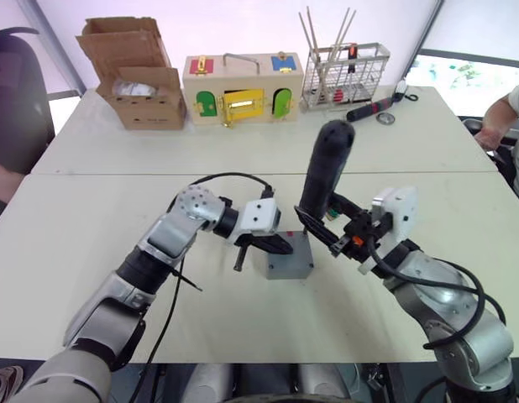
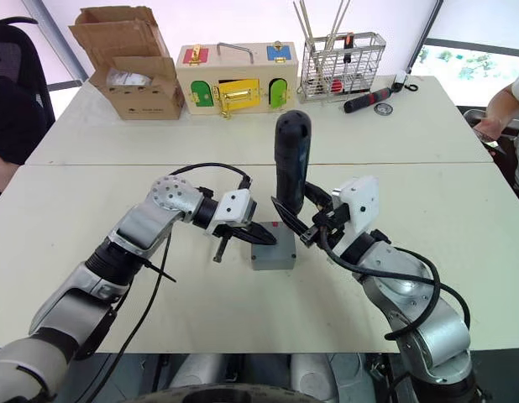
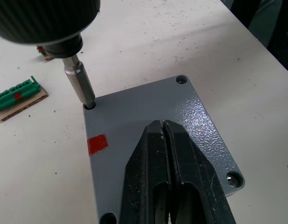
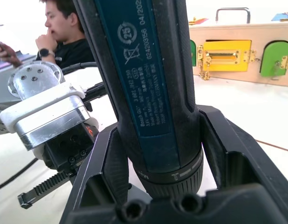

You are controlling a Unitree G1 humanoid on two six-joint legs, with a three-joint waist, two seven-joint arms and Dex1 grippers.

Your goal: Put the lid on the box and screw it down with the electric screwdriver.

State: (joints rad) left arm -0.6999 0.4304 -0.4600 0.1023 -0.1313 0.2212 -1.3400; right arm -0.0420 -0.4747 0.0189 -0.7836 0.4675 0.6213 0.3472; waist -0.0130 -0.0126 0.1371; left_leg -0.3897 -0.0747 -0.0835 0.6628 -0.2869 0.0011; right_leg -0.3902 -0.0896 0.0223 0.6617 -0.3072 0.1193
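Observation:
The grey lid [image 3: 195,121] lies flat on the grey box [image 1: 290,267] at the table's middle, a red mark [image 3: 97,143] on its top. My left gripper [image 3: 162,125] is shut, its tips resting on the lid's middle. My right gripper [image 1: 328,225] is shut on the electric screwdriver [image 1: 327,164], which stands nearly upright over the box. Its metal bit [image 3: 81,86] sits in one corner screw hole of the lid. Two more corner holes show screw heads; a further corner hole is partly cut off by the edge of my left wrist view.
A cardboard box [image 1: 142,80], a wooden box with coloured doors [image 1: 243,88], a wire basket [image 1: 343,75] and a black-and-red tool [image 1: 373,107] line the far table. A green connector [image 3: 16,91] lies near the box. A person's arm [image 1: 503,117] is at the right edge.

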